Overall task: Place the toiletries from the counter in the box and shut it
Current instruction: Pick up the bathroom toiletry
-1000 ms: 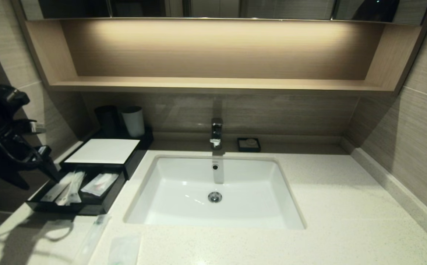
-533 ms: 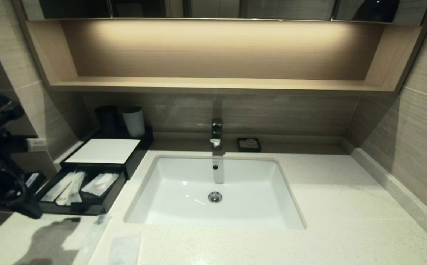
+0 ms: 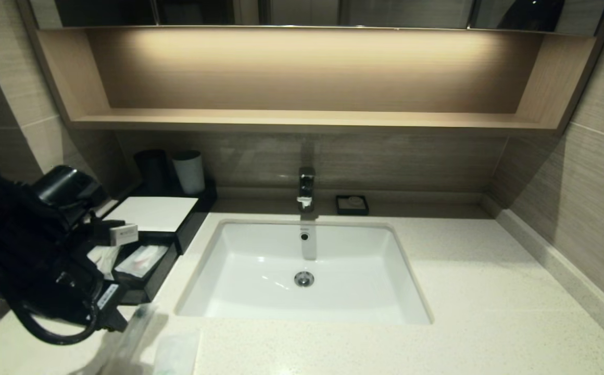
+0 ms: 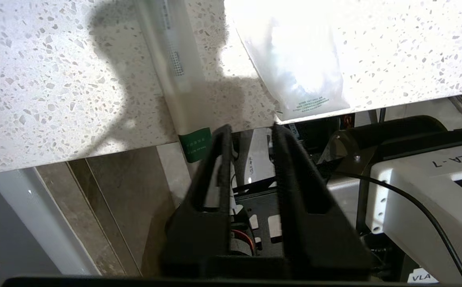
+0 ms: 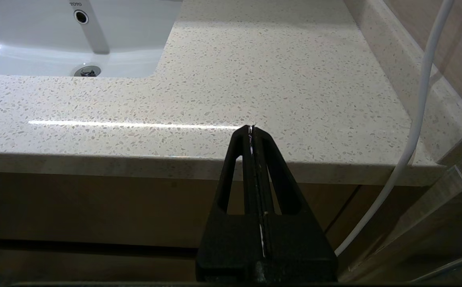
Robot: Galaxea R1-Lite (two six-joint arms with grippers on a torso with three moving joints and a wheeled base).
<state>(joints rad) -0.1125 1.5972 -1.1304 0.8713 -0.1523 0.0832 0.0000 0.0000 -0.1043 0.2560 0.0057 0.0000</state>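
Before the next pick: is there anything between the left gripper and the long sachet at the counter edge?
Nothing visible. The left gripper, open, sits just off the counter edge, beside the long sachet's green end.

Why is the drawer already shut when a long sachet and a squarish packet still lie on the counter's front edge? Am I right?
Not quite: the drawer of the box stands open, as the head view shows, with packets inside. The rest holds: the long sachet and the squarish packet lie at the counter edge, near the open left gripper.
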